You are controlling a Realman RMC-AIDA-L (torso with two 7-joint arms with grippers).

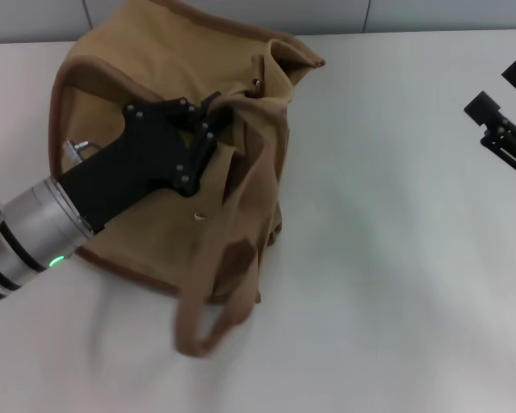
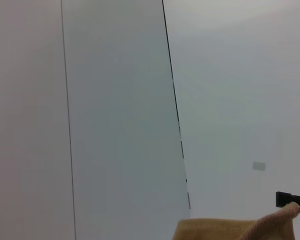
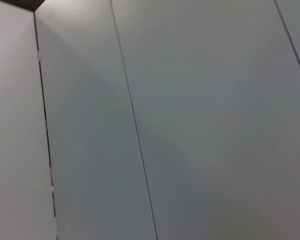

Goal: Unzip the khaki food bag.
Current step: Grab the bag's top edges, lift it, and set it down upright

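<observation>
khaki food bag (image 1: 155,103) on table (image 1: 396,258), left claw (image 1: 213,116) upon it

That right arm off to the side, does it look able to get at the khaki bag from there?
Probably yes. The right gripper hangs apart from the khaki food bag, with only bare table between them. The left gripper already sits on the bag's top.

Zipper: hidden among the bag's (image 1: 155,129) folds, under the left gripper (image 1: 213,116).
Left fingertips: buried in cloth, grip unclear.
Right gripper (image 1: 507,129): cut off by the head view's right edge.
Handle (image 1: 208,323): lower loop blurred.
</observation>
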